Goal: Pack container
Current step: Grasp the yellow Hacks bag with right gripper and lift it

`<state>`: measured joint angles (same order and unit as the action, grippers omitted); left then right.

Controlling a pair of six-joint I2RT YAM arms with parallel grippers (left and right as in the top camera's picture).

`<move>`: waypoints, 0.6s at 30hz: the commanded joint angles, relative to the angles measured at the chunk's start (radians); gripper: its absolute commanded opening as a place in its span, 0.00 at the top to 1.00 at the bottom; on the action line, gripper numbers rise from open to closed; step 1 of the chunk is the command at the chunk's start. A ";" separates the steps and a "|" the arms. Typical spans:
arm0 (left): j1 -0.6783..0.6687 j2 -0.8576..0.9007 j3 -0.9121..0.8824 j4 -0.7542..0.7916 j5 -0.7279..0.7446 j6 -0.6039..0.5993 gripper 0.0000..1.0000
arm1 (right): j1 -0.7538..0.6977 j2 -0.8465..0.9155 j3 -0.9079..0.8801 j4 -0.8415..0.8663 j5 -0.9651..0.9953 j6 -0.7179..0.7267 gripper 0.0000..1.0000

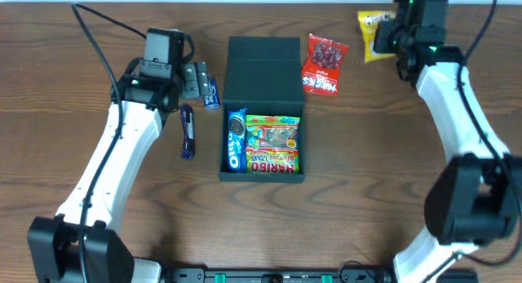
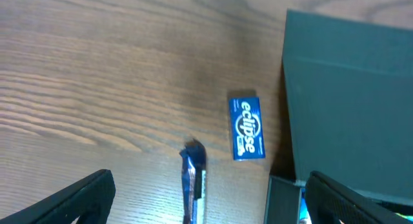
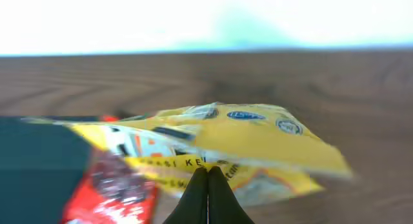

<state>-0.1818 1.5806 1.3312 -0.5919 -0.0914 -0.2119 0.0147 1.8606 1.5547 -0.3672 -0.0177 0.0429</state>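
My right gripper (image 3: pixel 208 180) was clamped on the yellow packet (image 3: pixel 251 139); I held my left gripper (image 2: pixel 213 199) wide apart and empty above the Eclipse pack (image 2: pixel 248 128), beside the container (image 1: pixel 263 67)

Dark green sq. container (image 1: pixel 263 61), upright, lid open rearward, part-filled w/ packets (image 1: pixel 273 144).
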 commanded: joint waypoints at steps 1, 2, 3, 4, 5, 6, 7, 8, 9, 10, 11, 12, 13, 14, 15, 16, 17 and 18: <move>0.020 -0.024 0.031 0.006 -0.024 0.011 0.05 | 0.069 -0.046 0.004 -0.020 -0.108 -0.078 0.99; 0.025 -0.024 0.031 0.006 -0.024 0.011 0.05 | 0.090 -0.058 0.004 -0.027 -0.130 -0.098 0.99; 0.030 -0.025 0.031 0.006 -0.024 0.011 0.05 | 0.122 -0.071 0.004 -0.038 -0.153 -0.124 0.99; 0.033 -0.025 0.031 0.006 -0.024 0.011 0.05 | 0.148 -0.079 0.004 -0.044 -0.171 -0.150 0.99; 0.037 -0.025 0.031 0.006 -0.024 0.016 0.05 | 0.177 -0.085 0.004 -0.053 -0.186 -0.177 0.99; 0.039 -0.025 0.031 0.006 -0.024 0.019 0.05 | 0.203 -0.088 0.004 -0.061 -0.197 -0.198 0.99; 0.040 -0.025 0.031 0.006 -0.024 0.033 0.05 | 0.233 -0.089 0.004 -0.070 -0.201 -0.209 0.99; 0.041 -0.025 0.031 0.006 -0.025 0.043 0.05 | 0.260 -0.089 0.004 -0.080 -0.207 -0.219 0.99; 0.043 -0.025 0.031 0.006 -0.025 0.050 0.05 | 0.290 -0.089 0.004 -0.096 -0.222 -0.242 0.99; 0.045 -0.025 0.031 0.005 -0.025 0.052 0.05 | 0.314 -0.089 0.004 -0.112 -0.231 -0.259 0.99; 0.051 -0.026 0.031 0.006 -0.024 0.052 0.05 | 0.349 -0.089 0.004 -0.134 -0.234 -0.285 0.99; 0.054 -0.026 0.031 0.006 -0.024 0.052 0.05 | 0.368 -0.089 0.004 -0.145 -0.234 -0.303 0.99; 0.058 -0.026 0.031 0.006 -0.024 0.052 0.05 | 0.388 -0.089 0.004 -0.160 -0.234 -0.322 0.99; 0.064 -0.026 0.031 0.006 -0.024 0.052 0.05 | 0.406 -0.089 0.004 -0.177 -0.234 -0.341 0.99; 0.073 -0.027 0.031 0.006 -0.024 0.052 0.05 | 0.426 -0.089 0.004 -0.201 -0.234 -0.369 0.99; 0.080 -0.029 0.031 0.006 -0.024 0.051 0.05 | 0.436 -0.089 0.004 -0.216 -0.233 -0.382 0.99; 0.087 -0.031 0.031 0.006 -0.024 0.052 0.05 | 0.447 -0.089 0.004 -0.230 -0.228 -0.392 0.99; 0.097 -0.033 0.031 0.007 -0.024 0.052 0.05 | 0.454 -0.088 0.004 -0.235 -0.209 -0.391 0.99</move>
<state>-0.1070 1.5738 1.3357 -0.5861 -0.0978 -0.1783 0.4534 1.7996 1.5547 -0.5938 -0.2363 -0.2844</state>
